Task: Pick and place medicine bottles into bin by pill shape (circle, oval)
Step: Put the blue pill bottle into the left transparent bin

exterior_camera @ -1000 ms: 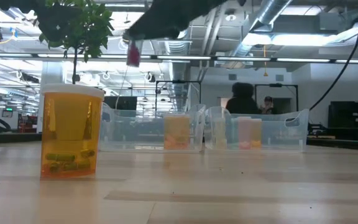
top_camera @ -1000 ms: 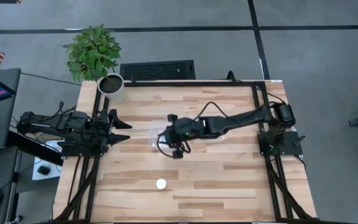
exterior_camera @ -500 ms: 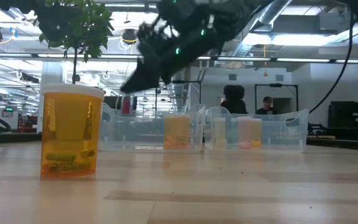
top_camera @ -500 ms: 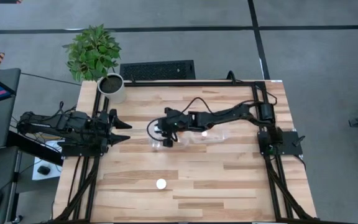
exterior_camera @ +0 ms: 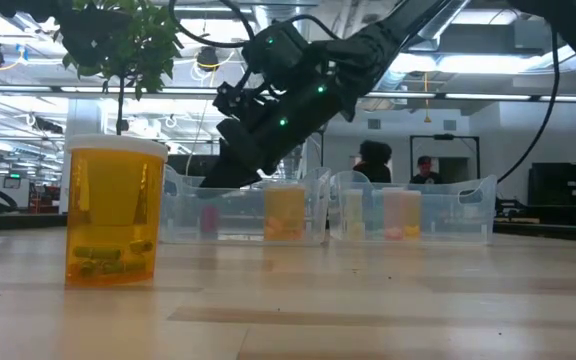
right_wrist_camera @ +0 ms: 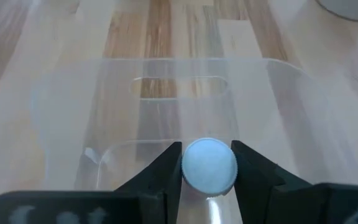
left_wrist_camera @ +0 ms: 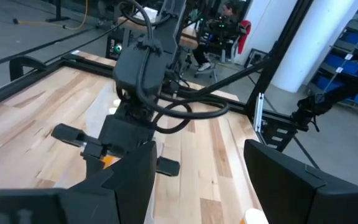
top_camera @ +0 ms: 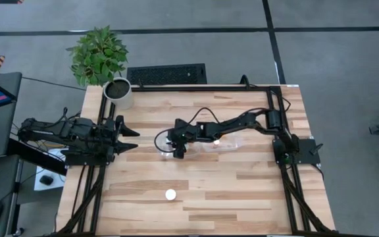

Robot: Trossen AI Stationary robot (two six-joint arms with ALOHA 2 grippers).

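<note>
My right gripper (right_wrist_camera: 207,163) reaches down into the left bin (exterior_camera: 243,212) near mid-surface, fingers on either side of a bottle (right_wrist_camera: 209,165) and touching its cap. The right bin (exterior_camera: 413,210) sits just beside the left bin, on its right. Bottles stand inside both bins. One lone bottle (top_camera: 170,194) stands on the surface (top_camera: 242,197) well in front of the bins, toward the front edge. A plant pot (top_camera: 118,93) occupies the rear left corner. My left gripper (top_camera: 129,138) rests at the left edge, well apart from the bins.
</note>
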